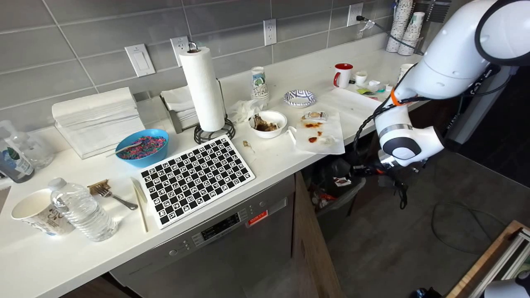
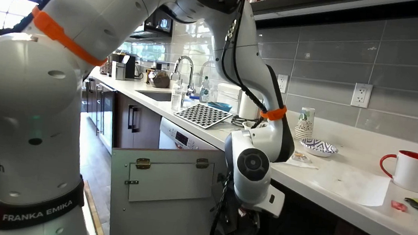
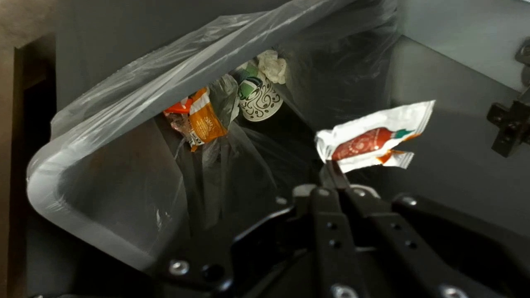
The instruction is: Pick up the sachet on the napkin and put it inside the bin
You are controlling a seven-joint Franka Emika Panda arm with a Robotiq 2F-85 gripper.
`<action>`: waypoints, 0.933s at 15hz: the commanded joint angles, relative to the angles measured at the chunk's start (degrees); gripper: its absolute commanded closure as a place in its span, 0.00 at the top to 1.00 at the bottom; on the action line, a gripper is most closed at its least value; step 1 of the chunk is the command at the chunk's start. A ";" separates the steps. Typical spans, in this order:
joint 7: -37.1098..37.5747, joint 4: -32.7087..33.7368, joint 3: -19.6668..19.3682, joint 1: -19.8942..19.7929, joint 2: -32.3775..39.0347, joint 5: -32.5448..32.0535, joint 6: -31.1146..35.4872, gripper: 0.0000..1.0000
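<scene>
Below front edge of counter (image 1: 269, 155): pinching sachet (image 3: 366, 142) by one end w/ gripper (image 3: 333, 171), over bin (image 3: 45, 184), prob. for clean drop. Farther, at front edge: napkin (image 1: 333, 127), prob. as drip-catcher, under another packet (image 1: 315, 116). Nr back edge: cups (image 1: 259, 85).

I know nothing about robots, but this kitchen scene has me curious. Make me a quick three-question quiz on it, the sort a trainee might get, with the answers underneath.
1. What does the gripper hold?
2. True or false: in an exterior view, the napkin on the counter has reddish-brown spots.
3. Pick one. The printed wrapper inside the bin is mostly: a) blue, b) orange, c) black.

Key
1. A white sachet with red and green print.
2. True.
3. b
</scene>
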 commanded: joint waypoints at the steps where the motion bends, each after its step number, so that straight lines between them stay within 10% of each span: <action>1: 0.36 5.68 -2.07 1.11 6.32 2.06 -3.09 0.00; 14: 6.57 19.89 -2.22 1.82 16.77 6.50 -3.88 0.00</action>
